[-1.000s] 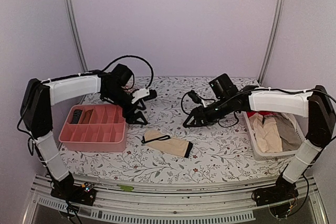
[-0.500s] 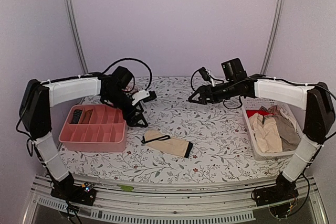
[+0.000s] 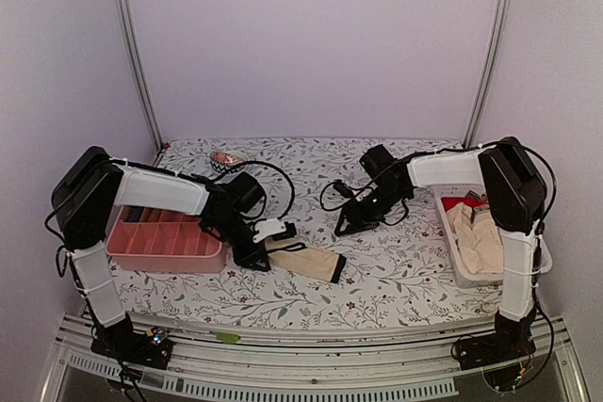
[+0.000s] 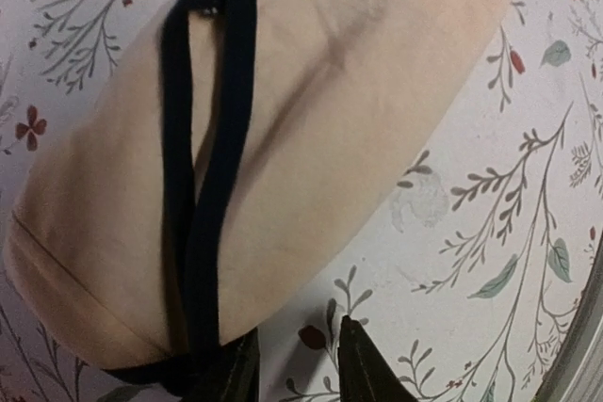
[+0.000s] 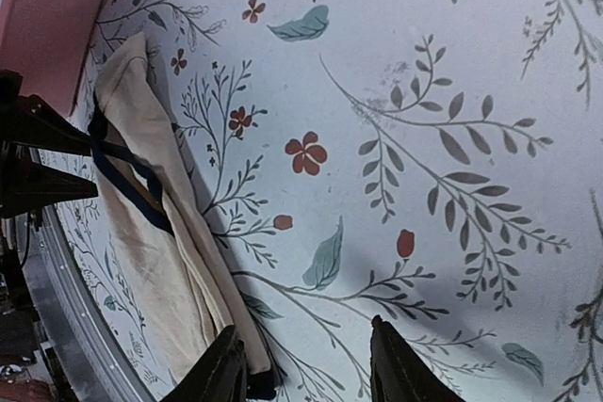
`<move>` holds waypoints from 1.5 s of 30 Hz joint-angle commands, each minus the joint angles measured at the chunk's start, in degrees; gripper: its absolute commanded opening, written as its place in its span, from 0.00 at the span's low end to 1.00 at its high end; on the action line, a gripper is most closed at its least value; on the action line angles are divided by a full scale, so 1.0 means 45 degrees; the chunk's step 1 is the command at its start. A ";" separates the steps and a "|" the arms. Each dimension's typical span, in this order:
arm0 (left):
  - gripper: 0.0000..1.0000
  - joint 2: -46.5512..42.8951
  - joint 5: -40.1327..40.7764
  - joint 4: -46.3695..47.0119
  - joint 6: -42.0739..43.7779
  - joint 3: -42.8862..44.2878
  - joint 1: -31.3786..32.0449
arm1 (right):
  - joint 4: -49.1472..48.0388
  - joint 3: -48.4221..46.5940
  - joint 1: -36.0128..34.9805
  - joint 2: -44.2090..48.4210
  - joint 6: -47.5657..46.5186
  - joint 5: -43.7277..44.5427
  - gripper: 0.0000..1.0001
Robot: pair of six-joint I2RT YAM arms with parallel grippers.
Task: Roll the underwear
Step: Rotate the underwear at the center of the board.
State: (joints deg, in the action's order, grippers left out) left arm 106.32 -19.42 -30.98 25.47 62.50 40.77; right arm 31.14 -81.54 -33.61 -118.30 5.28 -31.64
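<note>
The flower-printed counter [image 3: 405,280] is carrying everything. At its right edge a white basket [image 3: 450,261] is holding more cream garments [image 3: 480,237], and a pink divided tray [image 3: 165,253] is sitting at the left. Between them, toward the near edge, the beige underwear [image 3: 306,259] with black trim is lying flat. The left tool [image 3: 273,231] is sitting low at its left end, slightly parted, only counter showing between the fingers. The right tool [image 3: 344,225] is hanging just beyond the garment, spread apart and gripping nothing.

No legible text, label, brand, number or sign on anything in view.
</note>
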 commanded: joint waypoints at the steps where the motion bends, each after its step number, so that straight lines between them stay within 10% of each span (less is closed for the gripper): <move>1: 0.29 0.0731 0.0409 0.0949 -0.0365 0.0700 -0.0225 | 0.0547 -0.0507 -0.0760 -0.0803 -0.0338 0.0030 0.41; 19: 0.36 0.2775 -0.1651 0.0493 0.1167 0.3701 -0.1334 | -0.2213 0.3020 -0.3421 0.0395 0.2009 -0.1953 0.33; 30: 0.56 -0.2854 -0.3613 0.3307 0.2157 -0.1462 -0.1534 | -0.3147 0.5103 -0.2511 0.3375 0.3358 -0.2277 0.52; 45: 0.56 -0.4377 0.0461 0.8404 0.3524 -0.5507 0.3633 | -0.5460 0.2447 -0.3151 0.1052 0.5236 -0.4378 0.22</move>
State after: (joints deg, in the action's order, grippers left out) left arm 83.61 -23.14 -1.30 39.64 37.32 53.25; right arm 8.40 -67.64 -45.89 -109.25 27.90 -47.64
